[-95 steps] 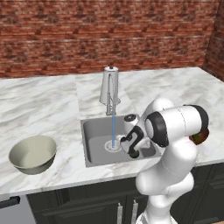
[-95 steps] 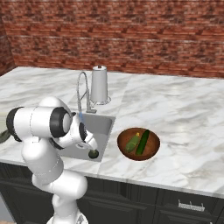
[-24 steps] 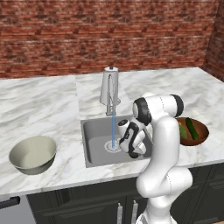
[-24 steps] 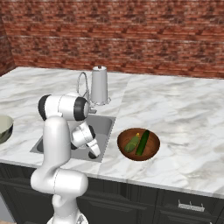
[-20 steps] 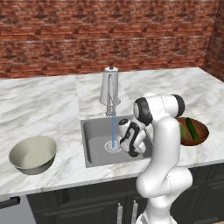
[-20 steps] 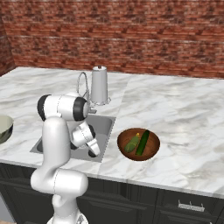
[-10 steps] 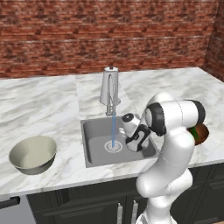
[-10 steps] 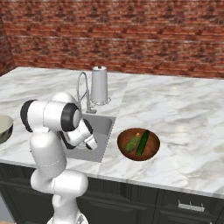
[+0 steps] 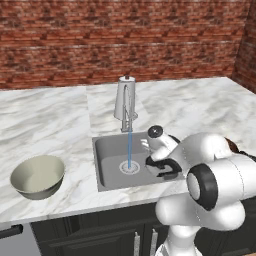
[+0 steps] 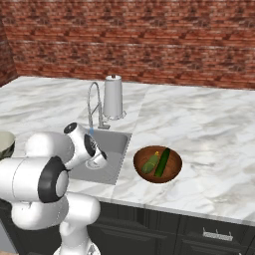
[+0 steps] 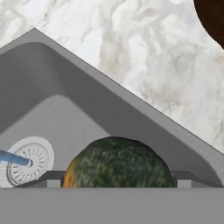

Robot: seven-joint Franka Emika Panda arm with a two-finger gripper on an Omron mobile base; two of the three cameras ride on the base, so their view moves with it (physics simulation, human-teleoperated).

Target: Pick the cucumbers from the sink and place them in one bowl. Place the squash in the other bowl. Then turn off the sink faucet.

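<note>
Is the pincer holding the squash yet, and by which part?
Cannot tell: the squash sits between the pincer's wide-spread fingertips in the sink, but contact isn't visible.

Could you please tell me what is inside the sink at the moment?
Inside the sink lies the squash, close before the gripper, near the drain, where water runs. The arm covers the basin's right part.

In the left base view the sink (image 9: pixel 112 152) sits at frame centre with the faucet (image 9: pixel 126 104) behind it and the deep bowl (image 9: pixel 37 175) at lower left. In the right base view the cucumbers (image 10: pixel 156 162) lie in the shallow bowl (image 10: pixel 172 172) right of the sink. The squash (image 11: pixel 118 164) sits in the basin, right of the drain (image 11: pixel 28 160).
</note>
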